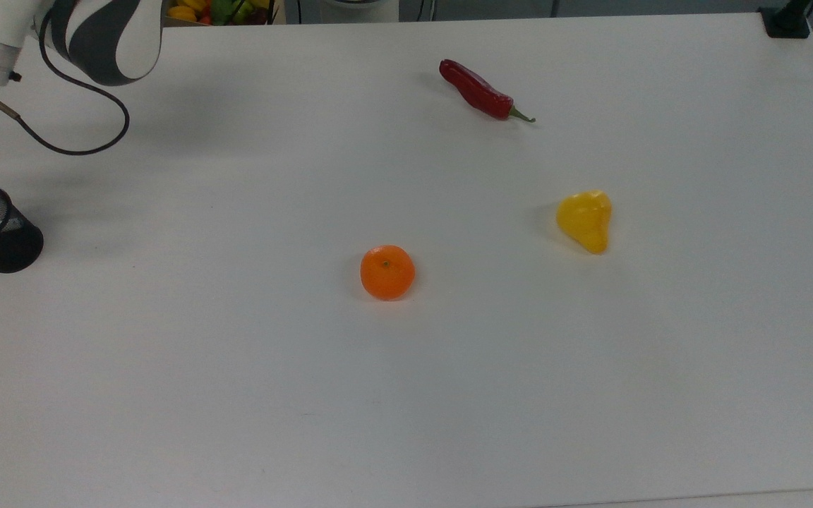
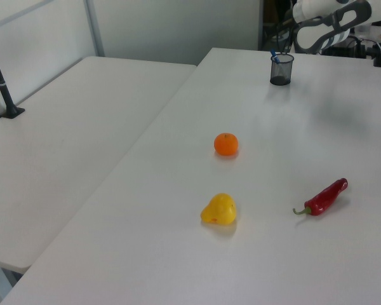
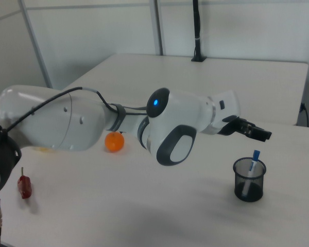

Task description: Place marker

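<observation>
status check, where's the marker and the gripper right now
Gripper above the mesh cup, apart from it. Marker standing tilted inside the cup, blue end up. Orange, yellow fruit and chili lie far off.

White arm outstretched, black hand [image 3: 261, 134] raised above the table, holding nothing.
</observation>
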{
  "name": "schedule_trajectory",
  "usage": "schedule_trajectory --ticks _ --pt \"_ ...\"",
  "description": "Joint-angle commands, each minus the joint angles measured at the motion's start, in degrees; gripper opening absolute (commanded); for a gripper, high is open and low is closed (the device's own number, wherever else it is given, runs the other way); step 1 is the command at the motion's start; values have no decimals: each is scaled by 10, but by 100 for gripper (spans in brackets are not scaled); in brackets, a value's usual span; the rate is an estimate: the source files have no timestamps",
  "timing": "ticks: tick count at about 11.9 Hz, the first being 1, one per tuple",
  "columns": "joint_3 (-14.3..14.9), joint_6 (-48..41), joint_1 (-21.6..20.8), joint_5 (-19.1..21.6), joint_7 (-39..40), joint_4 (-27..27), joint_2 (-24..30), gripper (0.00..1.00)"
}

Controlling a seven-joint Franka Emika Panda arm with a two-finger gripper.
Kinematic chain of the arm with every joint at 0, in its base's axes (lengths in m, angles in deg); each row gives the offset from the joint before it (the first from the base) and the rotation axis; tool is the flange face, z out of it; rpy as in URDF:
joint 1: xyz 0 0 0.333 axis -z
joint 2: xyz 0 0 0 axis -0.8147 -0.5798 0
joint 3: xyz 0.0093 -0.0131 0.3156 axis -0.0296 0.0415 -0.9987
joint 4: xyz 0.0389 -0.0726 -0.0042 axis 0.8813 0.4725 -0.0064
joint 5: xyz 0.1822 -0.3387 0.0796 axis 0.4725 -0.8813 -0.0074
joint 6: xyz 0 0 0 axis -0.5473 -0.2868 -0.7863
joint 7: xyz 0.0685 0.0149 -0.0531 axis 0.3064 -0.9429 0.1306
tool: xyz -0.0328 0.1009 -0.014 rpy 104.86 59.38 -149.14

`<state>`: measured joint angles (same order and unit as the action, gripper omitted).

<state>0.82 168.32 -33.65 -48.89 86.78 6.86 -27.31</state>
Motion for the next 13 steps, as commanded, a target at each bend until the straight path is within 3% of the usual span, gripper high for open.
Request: schedule_trajectory --ticks 1,3,6,8,10,13 --pt "-2 -185 13 13 0 -21 78 100" --pt "-5 -303 0 30 -1 -18 134 100" --pt "-26 -531 -12 87 -8 -22 227 100" --pt "-53 -680 -10 96 -43 -30 282 100" --pt "-111 -810 -12 86 -99 -36 327 100" --pt "-209 -887 -14 70 -185 -39 351 100"
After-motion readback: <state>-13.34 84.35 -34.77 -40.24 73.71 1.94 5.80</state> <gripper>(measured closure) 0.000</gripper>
